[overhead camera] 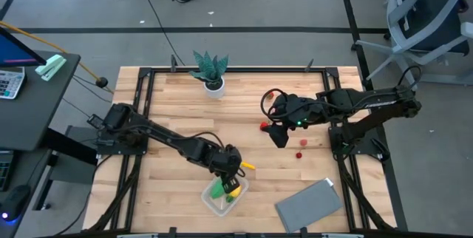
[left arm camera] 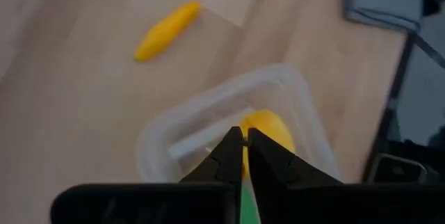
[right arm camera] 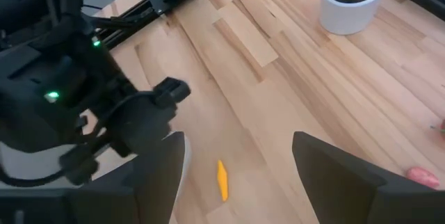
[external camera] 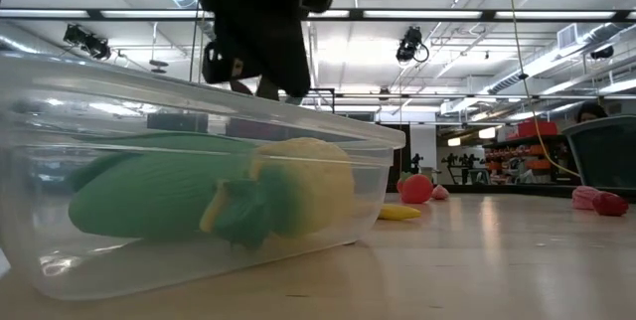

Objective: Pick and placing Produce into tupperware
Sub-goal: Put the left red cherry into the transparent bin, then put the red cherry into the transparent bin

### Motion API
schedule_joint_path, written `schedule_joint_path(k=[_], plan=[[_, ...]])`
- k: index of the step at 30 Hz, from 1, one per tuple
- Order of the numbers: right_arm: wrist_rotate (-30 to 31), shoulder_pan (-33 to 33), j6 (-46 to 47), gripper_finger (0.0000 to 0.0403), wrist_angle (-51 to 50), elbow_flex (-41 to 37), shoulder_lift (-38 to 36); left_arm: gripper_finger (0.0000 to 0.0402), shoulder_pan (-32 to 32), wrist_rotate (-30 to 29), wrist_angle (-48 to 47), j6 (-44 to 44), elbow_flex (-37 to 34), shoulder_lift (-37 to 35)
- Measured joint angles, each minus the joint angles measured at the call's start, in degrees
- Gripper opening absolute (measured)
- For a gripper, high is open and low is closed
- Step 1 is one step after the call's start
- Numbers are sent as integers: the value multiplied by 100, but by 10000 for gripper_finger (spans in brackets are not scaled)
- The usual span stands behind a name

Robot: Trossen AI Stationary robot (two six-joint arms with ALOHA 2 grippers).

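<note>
Directly beneath the left gripper [overhead camera: 230, 177], whose fingers are pressed together and hold nothing, sits the clear tupperware [overhead camera: 209, 199] with a green and a yellow piece of toy produce [external camera: 214, 197] inside. A yellow toy pepper [overhead camera: 249, 167] lies just beyond those fingertips. Farther right, the right gripper [overhead camera: 278, 136] hangs with fingers spread apart above the wooden table [overhead camera: 177, 105], small red produce [overhead camera: 299, 154] close beside it.

Seen from directly overhead, the high view takes in the whole table [overhead camera: 185, 112]. The low view sits at tabletop level, pressed close against the tupperware [external camera: 189, 211]. Each wrist camera looks down along its arm; both share the yellow produce piece [left arm camera: 167, 30] [right arm camera: 222, 180].
</note>
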Motion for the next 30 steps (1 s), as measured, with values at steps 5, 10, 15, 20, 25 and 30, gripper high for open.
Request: schedule_joint_path(k=[5,10,15,20,25,30], plan=[[0,2,0,276,-41,0,0,38,222,-168,-35,174,0,1],[-73,4,2,276,-182,0,0,37,349,263,-45,309,0,1],[-214,132,466,276,-1185,0,0,66,372,349,-28,311,0,1],[-225,588,1394,276,-2700,0,0,108,456,431,4,135,0,1],[-531,993,2737,267,-2812,-449,0,136,663,1114,129,45,-7,-172],[-650,1161,4298,257,-1885,-1681,7,148,923,1236,394,98,-4,-442]])
